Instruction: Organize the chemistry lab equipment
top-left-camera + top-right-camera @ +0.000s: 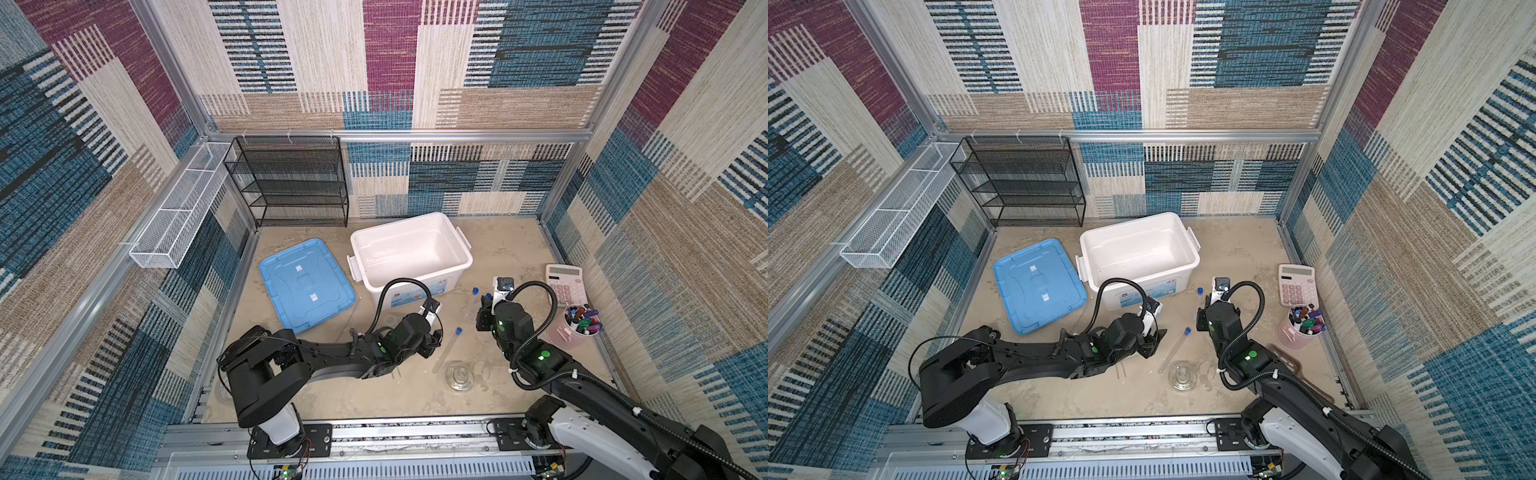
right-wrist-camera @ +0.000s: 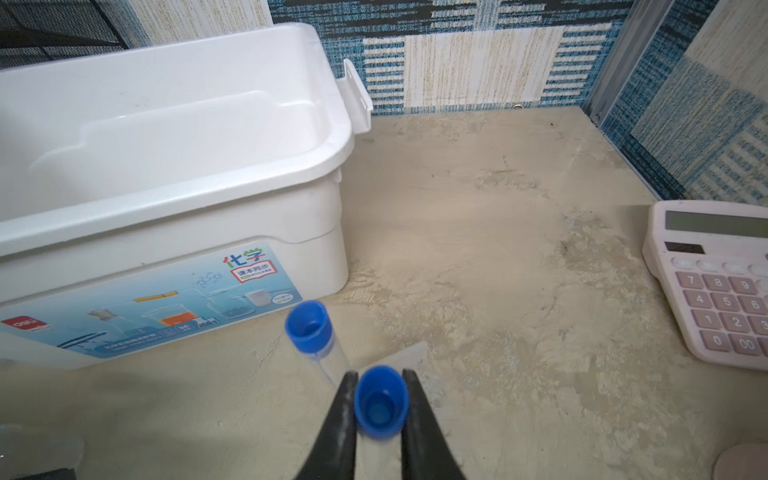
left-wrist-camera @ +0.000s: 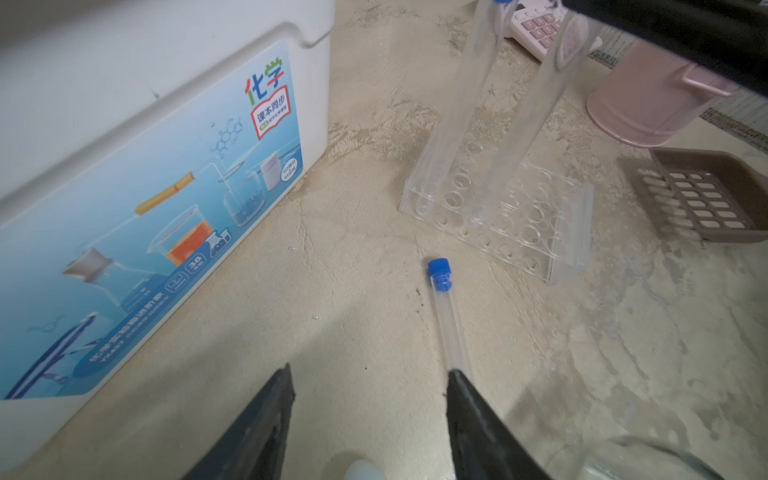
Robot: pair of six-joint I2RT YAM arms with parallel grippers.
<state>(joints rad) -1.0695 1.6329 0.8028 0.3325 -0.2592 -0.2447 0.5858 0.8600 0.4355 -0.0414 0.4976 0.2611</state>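
Observation:
A clear welled tray stands on the table with two blue-capped tubes upright in it. My right gripper is shut on the blue cap of one upright tube; the other upright tube stands just beside it. In a top view my right gripper sits over the tray. A third tube lies flat on the table, cap pointing away. My left gripper is open just beside it, one fingertip over the tube's bare end, nothing between the jaws. Small clear glass dishes sit stacked at the front.
The open white bin stands behind both grippers, with its blue lid to the left. A pink calculator and a pink cup of markers are at the right. A brown slotted tray lies near the cup. A black mesh shelf stands at the back.

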